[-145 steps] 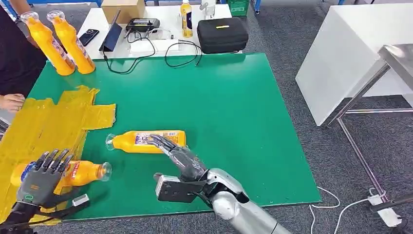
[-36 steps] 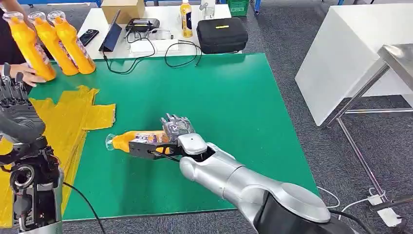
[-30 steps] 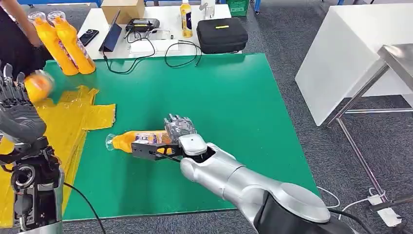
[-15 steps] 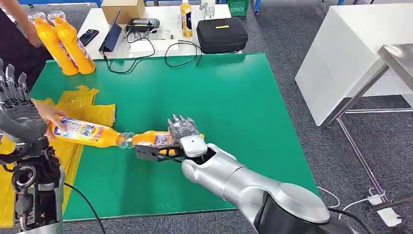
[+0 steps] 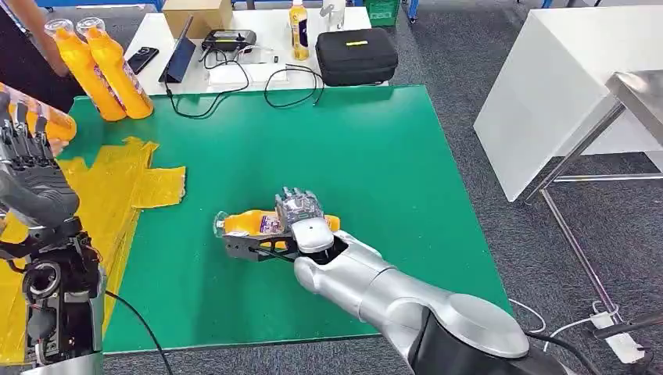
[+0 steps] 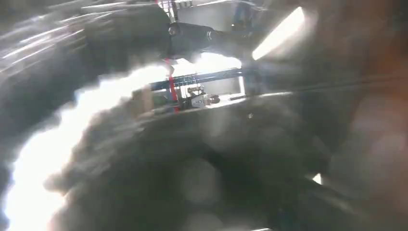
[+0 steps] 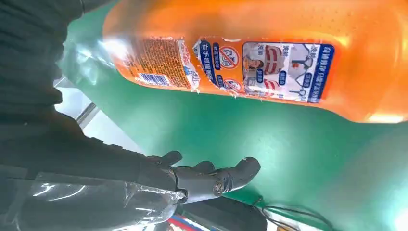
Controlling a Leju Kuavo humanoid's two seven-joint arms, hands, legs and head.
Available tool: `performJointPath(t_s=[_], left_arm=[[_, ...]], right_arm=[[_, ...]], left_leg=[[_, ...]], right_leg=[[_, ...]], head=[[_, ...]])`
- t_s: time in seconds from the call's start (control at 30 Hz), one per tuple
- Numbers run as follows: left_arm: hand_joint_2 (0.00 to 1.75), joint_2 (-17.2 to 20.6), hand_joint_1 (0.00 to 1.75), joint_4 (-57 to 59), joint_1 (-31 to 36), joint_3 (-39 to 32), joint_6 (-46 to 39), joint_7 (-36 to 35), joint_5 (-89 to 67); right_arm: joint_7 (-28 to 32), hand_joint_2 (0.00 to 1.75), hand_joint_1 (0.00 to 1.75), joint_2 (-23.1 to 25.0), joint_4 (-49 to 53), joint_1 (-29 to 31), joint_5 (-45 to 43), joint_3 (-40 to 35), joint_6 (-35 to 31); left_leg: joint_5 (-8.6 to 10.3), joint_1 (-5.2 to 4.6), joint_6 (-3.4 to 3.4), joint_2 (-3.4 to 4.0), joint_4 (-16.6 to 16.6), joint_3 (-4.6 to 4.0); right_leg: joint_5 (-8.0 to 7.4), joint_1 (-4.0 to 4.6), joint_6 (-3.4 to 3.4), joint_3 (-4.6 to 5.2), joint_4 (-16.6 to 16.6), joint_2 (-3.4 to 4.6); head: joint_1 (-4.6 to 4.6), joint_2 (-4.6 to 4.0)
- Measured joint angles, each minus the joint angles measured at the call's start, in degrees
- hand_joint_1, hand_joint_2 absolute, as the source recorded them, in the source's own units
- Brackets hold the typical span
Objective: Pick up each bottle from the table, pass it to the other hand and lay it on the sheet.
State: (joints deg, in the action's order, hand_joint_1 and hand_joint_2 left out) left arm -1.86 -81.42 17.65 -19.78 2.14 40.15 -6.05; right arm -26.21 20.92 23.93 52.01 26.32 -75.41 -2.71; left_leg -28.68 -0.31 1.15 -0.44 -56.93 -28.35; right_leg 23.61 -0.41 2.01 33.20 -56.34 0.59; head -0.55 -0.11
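**Right hand over the lying bottle, left hand raised at the sheet**

Nearest the camera, the right hand (image 5: 301, 215) lay over an orange bottle (image 5: 270, 223) that rested on its side on the green mat (image 5: 391, 156), cap end toward the yellow sheet (image 5: 102, 195). In the right wrist view the fingers (image 7: 226, 175) were spread clear of the bottle (image 7: 269, 57), with green mat between them, so the hand was released and not gripping. To the left, the left hand (image 5: 31, 168) stood raised over the sheet, fingers upright and apart, holding nothing; its wrist view was too blurred to read. Farther back, two orange bottles (image 5: 102, 66) stood upright at the mat's far left corner beside a person's sleeve (image 5: 27, 55). Beyond, a black case (image 5: 356, 55) sat on the white table (image 5: 258, 31).
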Motion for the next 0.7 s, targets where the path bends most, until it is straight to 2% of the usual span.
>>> performJointPath(t_s=[0.7], left_arm=[[0.0,-0.31,0.0,1.05,0.03,-0.22,-0.41,0.0,-0.13]], right_arm=[[0.61,1.75,0.0,-0.22,-5.33,-1.61,0.63,0.07,0.76]], left_leg=[[0.0,0.0,0.0,0.0,0.0,-0.01]], right_leg=[[0.0,0.0,0.0,0.0,0.01,0.0]], head=[[0.0,0.0]])
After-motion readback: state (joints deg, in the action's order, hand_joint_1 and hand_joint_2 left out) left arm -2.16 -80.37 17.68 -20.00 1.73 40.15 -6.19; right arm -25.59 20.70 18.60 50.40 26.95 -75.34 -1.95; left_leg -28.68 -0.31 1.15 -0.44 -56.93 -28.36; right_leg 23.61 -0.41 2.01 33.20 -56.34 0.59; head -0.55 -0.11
